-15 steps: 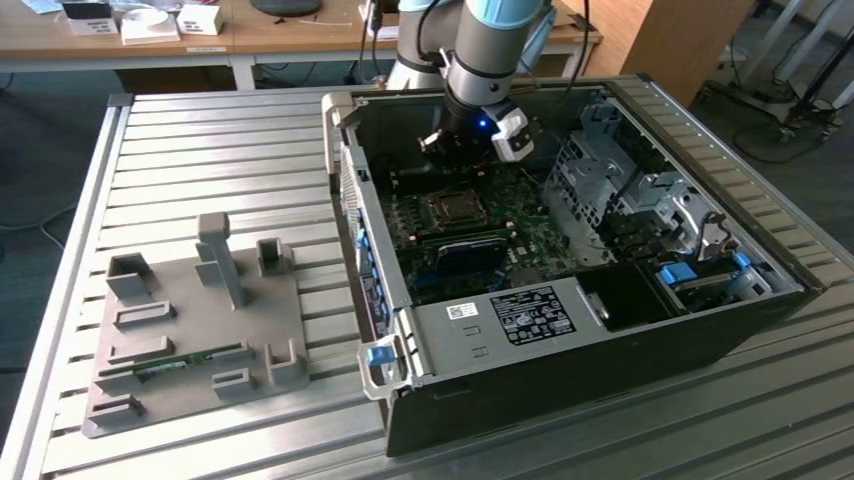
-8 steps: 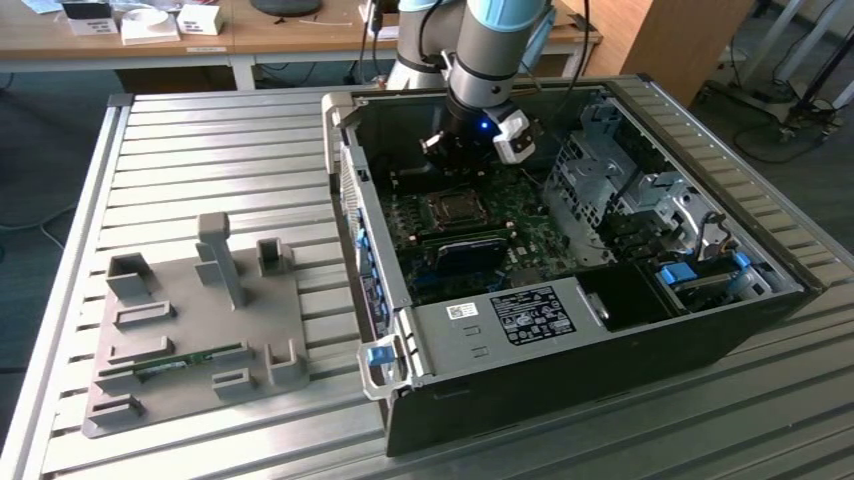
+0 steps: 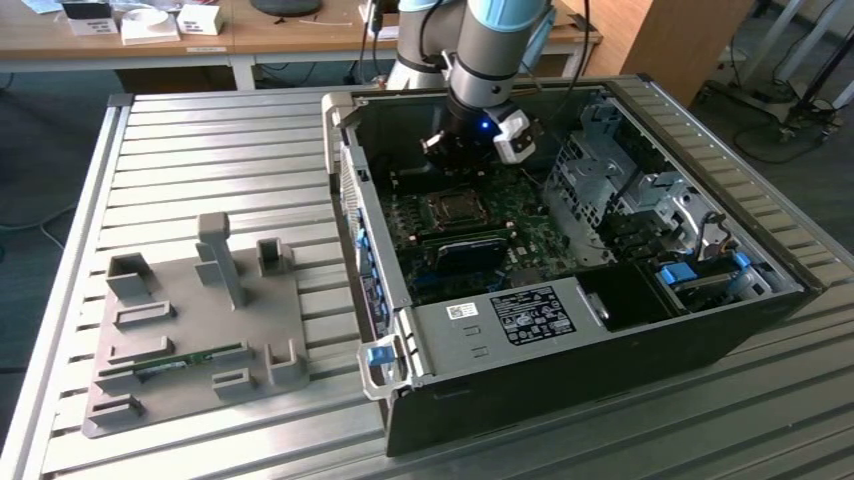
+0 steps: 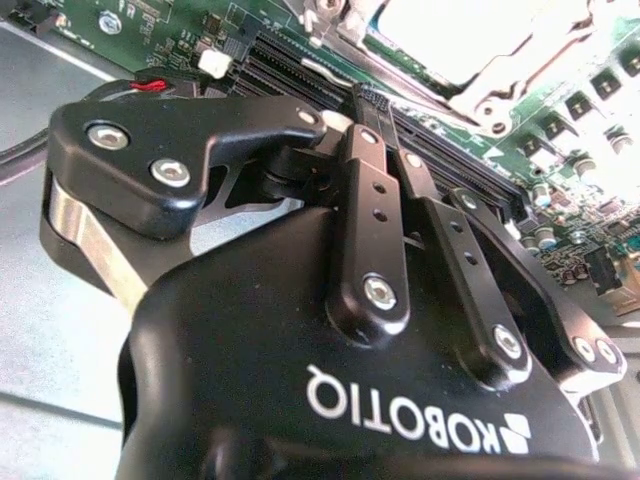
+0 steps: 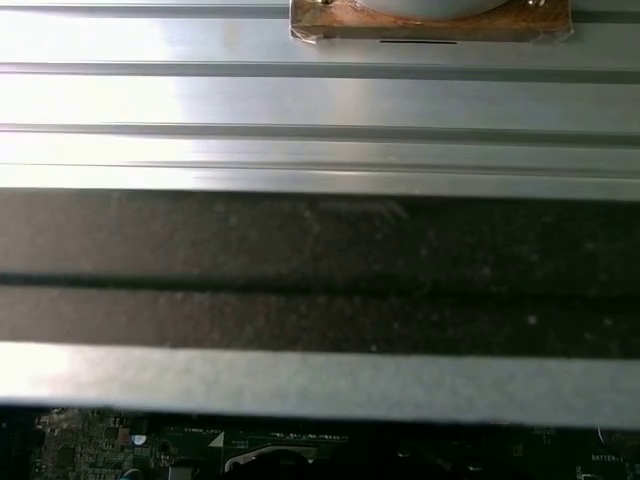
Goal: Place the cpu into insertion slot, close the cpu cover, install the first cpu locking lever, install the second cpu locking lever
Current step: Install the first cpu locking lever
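Exterior view first: my claw (image 3: 461, 150) hangs inside the open black computer case (image 3: 561, 370), over the far end of the green motherboard (image 3: 461, 250); the insertion slot (image 3: 454, 208) lies just beside and below it, on the near side, with the chip's pale metal top showing in its middle; the case sits on a ribbed metal surface (image 3: 214, 150), with a grey fixture tray (image 3: 200, 330) well apart toward the exterior view's left. Second wrist view: my claw's black fingers (image 4: 372, 220) are drawn together at the tips, with nothing visible between them; beyond them runs a row of long black memory slots (image 4: 470, 170), then the bright cpu (image 4: 470, 35) seated in its metal-rimmed socket. First wrist view: ribbed metal and a dark wall of the case, a strip of green board at one edge.
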{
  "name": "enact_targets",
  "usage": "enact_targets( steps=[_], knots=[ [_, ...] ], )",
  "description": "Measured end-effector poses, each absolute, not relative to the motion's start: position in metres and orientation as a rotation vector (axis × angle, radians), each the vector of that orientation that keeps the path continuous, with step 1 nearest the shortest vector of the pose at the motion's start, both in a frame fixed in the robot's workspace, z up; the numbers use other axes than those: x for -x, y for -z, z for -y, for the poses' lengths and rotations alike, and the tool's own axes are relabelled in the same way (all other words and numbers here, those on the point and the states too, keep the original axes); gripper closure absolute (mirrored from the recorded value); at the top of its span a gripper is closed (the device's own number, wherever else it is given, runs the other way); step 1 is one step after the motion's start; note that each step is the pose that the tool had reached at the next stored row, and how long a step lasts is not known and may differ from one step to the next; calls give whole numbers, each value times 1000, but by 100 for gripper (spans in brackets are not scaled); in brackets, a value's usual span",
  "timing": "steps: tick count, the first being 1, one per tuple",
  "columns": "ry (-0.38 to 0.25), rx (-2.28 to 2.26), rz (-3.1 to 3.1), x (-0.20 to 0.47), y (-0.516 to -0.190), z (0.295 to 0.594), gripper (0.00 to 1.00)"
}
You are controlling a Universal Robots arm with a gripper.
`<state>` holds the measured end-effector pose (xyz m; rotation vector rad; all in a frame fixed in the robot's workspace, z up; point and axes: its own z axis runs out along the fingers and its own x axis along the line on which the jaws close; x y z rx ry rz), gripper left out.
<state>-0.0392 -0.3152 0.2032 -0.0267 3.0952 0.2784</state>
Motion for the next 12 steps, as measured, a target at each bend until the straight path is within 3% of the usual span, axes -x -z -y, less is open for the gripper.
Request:
enact_targets(
  steps=[12],
  knots=[
    [-279, 27, -3095, 32, -203, 315, 90]
  ],
)
